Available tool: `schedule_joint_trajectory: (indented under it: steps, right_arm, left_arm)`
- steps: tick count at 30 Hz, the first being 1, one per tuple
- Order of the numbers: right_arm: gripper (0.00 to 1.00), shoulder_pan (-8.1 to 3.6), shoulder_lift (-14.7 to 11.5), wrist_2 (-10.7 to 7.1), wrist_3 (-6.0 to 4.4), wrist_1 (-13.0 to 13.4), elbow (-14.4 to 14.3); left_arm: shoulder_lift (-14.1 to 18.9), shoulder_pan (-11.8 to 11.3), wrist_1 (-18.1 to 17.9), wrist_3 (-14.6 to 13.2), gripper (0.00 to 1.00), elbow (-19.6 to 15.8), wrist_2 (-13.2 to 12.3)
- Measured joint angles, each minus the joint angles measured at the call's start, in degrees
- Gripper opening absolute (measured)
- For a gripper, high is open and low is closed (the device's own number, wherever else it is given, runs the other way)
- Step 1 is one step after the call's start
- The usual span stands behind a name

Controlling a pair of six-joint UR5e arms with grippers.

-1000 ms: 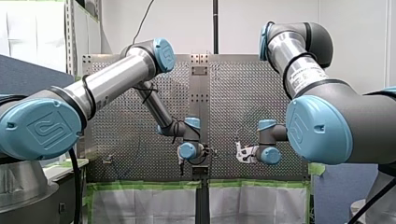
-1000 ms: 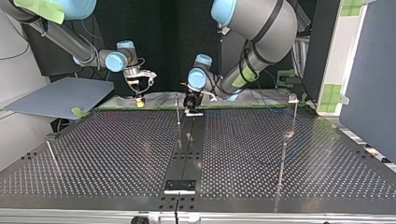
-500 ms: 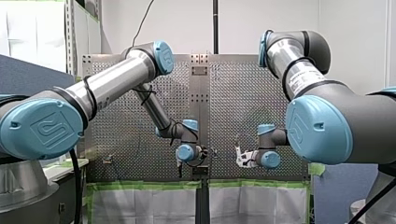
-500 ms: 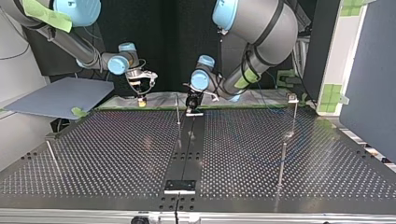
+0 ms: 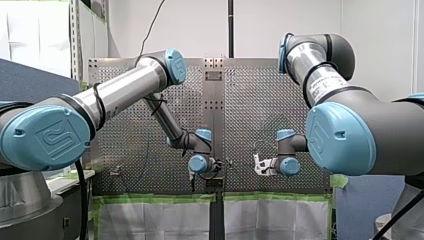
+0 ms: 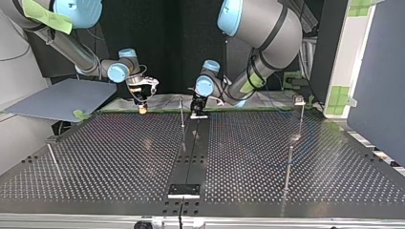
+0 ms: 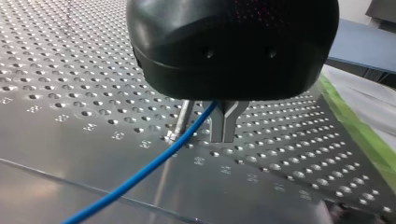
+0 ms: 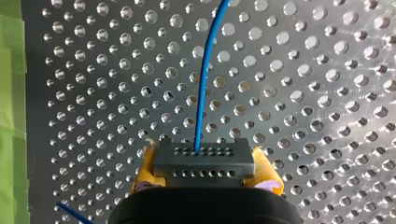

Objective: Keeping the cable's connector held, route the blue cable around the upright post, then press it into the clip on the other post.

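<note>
Your cable (image 7: 140,172) leaves the connector (image 8: 204,161) straight ahead of the right jaws, which are clenched on that connector at the top view's left. Another stretch comes out at the root of the left jaws. These look closed, and I judge the cable is caught in them, though the pinch itself is hidden. From there the cable slants down and away, crossing the foot of the post (image 7: 180,122). That post stands just beside the left jaws, on the side where the cable leaves. You cannot tell whether cable and post touch. The left arm is the nearer one, so the wrap turns on carrying the cable round the post's far side. What I take for the clip post (image 6: 301,106) stands well apart on the table (image 6: 95,157), at the top view's right.
</note>
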State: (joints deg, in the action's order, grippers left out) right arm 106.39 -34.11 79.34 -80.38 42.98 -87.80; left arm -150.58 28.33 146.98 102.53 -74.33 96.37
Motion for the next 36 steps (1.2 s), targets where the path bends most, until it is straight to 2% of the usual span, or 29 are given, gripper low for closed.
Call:
schedule_joint_trajectory:
  steps: [10, 22, 23, 24, 25, 26, 27, 29, 30, 31, 36]
  right_arm:
    - [0.0, -1.07, 0.0, 0.11, -0.67, -0.2, 1.4]
    - [0.0, -1.66, 0.2, -0.12, -1.11, -0.3, 2.7]
    - [0.0, -1.63, 0.2, -0.13, -1.11, -0.3, 2.7]
    - [0.0, -1.62, 0.2, -0.13, -1.11, -0.3, 2.7]
    - [0.0, -1.62, 0.2, -0.14, -1.11, -0.3, 2.7]
    - [0.0, -1.64, 0.2, -0.15, -1.11, -0.3, 2.7]
    - [0.0, -1.67, 0.2, -0.16, -1.11, -0.3, 2.7]
    - [0.0, -1.71, 0.2, -0.18, -1.11, -0.3, 2.8]
    - [0.0, -1.72, 0.2, -0.18, -1.12, -0.3, 2.8]
    - [0.0, -1.73, 0.2, -0.18, -1.12, -0.3, 2.8]
    - [0.0, -1.75, 0.2, -0.27, -1.11, -0.3, 2.8]
  left_arm:
    - [0.0, -0.4, 1.1, 1.2, 0.0, 1.6, 0.7]
    - [0.0, -0.9, 1.3, 1.3, 0.0, 1.6, 0.8]
    - [0.0, -0.9, 1.3, 1.3, 0.18, 1.6, 0.8]
    - [0.0, -0.8, 1.1, 1.2, 0.18, 1.6, 0.8]
    - [0.0, -0.8, 0.7, 1.3, 0.43, 1.6, 0.7]
    - [0.0, -0.7, 0.4, 1.3, 0.58, 1.6, 0.6]
    - [0.0, -0.6, 0.0, 1.3, 0.58, 1.6, 0.6]
    - [0.0, -0.3, -0.9, 1.1, 0.93, 1.6, 0.2]
    - [0.0, -0.1, -1.3, 0.9, 0.93, 1.6, -0.1]
    - [0.1, 0.1, -1.5, 0.5, 1.0, 1.6, -0.4]
    - [0.1, 0.3, -1.2, -0.8, 1.0, 1.6, 0.4]
